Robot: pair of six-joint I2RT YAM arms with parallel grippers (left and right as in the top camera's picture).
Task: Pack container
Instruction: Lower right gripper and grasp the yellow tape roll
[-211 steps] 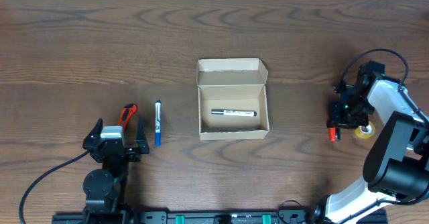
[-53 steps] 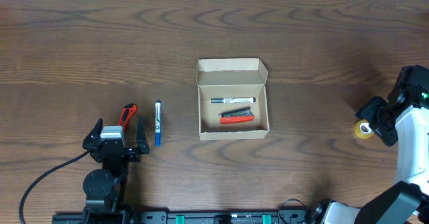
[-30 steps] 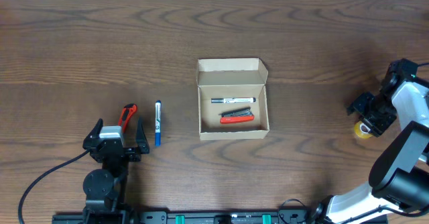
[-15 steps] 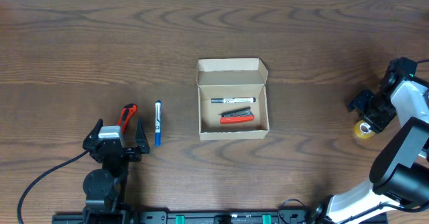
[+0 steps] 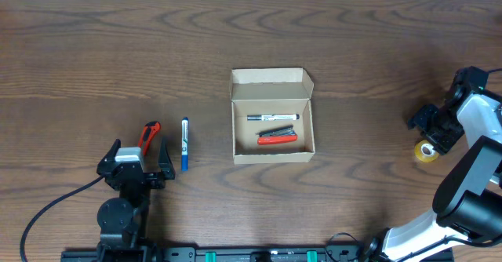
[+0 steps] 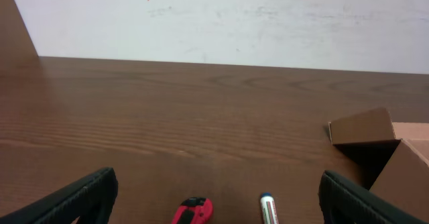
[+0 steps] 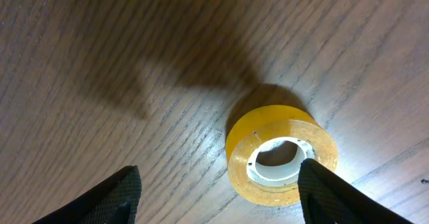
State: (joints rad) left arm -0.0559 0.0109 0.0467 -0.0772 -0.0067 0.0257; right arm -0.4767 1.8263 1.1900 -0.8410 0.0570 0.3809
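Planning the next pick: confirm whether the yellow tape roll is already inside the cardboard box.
No, the yellow tape roll lies on the table under the open right end effector, far from the container.

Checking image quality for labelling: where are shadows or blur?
Right wrist: dark shadow on the table up-left of the tape roll, bright patch beside it; left wrist: tool fingers at the bottom edge look dark and soft; overhead: evenly lit, sharp.
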